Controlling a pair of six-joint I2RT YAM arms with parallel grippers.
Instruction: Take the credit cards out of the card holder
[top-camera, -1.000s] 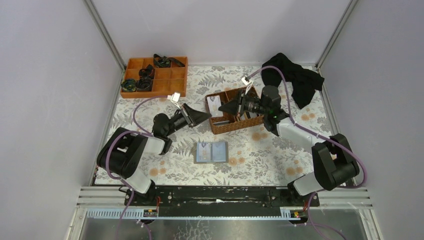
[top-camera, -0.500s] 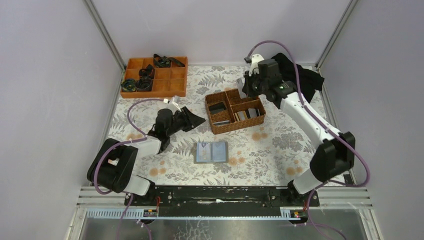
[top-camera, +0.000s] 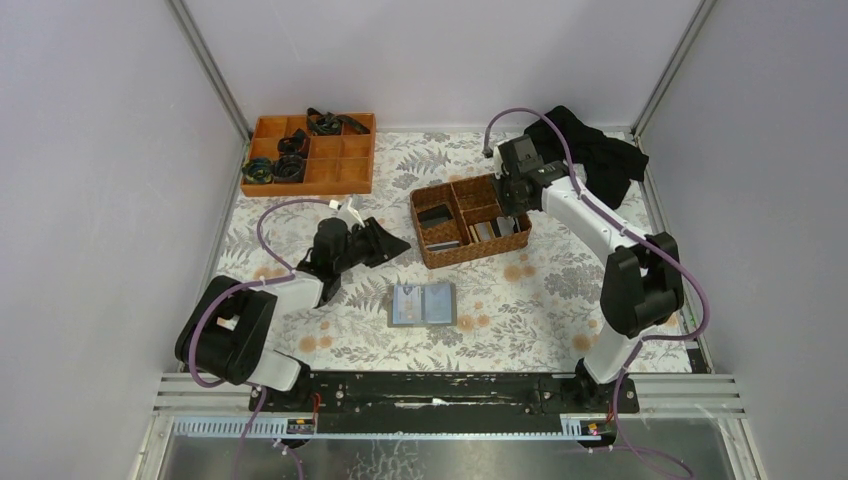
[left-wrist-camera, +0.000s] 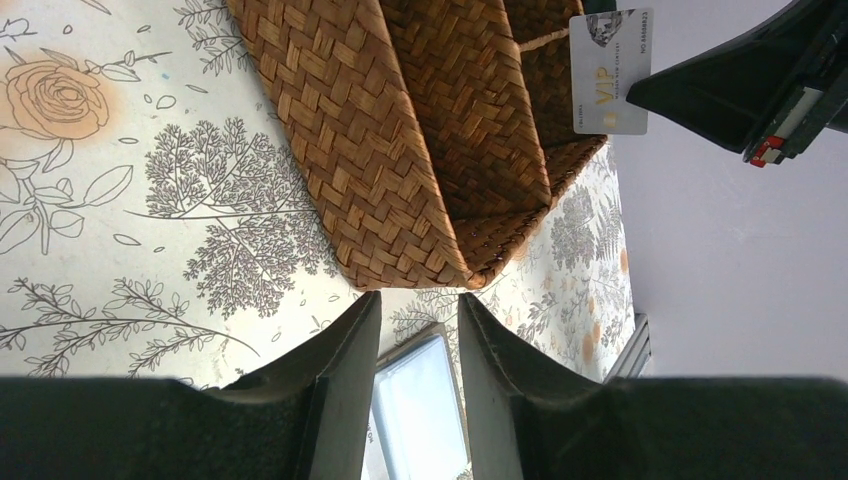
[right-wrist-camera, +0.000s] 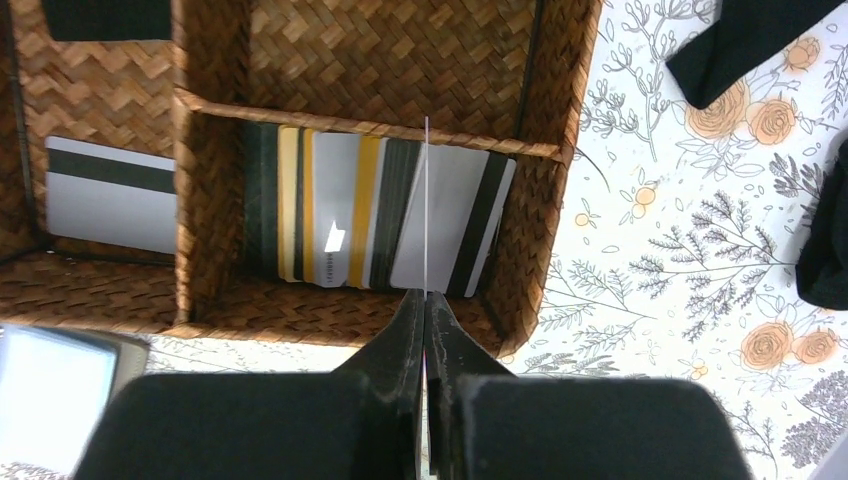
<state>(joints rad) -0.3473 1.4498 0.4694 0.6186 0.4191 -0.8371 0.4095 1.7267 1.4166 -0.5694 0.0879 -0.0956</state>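
Observation:
The card holder (top-camera: 423, 304) lies open and flat on the floral table, pale blue-grey; it also shows in the left wrist view (left-wrist-camera: 420, 400). My left gripper (top-camera: 393, 240) (left-wrist-camera: 420, 298) hovers to its upper left, jaws partly open with nothing between them. My right gripper (top-camera: 512, 203) (right-wrist-camera: 425, 295) is shut on a pale credit card (left-wrist-camera: 608, 70), seen edge-on (right-wrist-camera: 426, 200) in its own view. It holds this card above the wicker basket's (top-camera: 470, 222) right front compartment, where several credit cards (right-wrist-camera: 340, 205) stand in a row.
The basket's left compartment holds a grey striped card (right-wrist-camera: 110, 195) and a dark one (right-wrist-camera: 105, 15). An orange divided tray (top-camera: 310, 152) with black items sits at the back left. A black cloth (top-camera: 590, 155) lies at the back right.
The right arm left the basket's left side, moved right and down, and now points down over the right compartment. The left arm drew back slightly toward the left.

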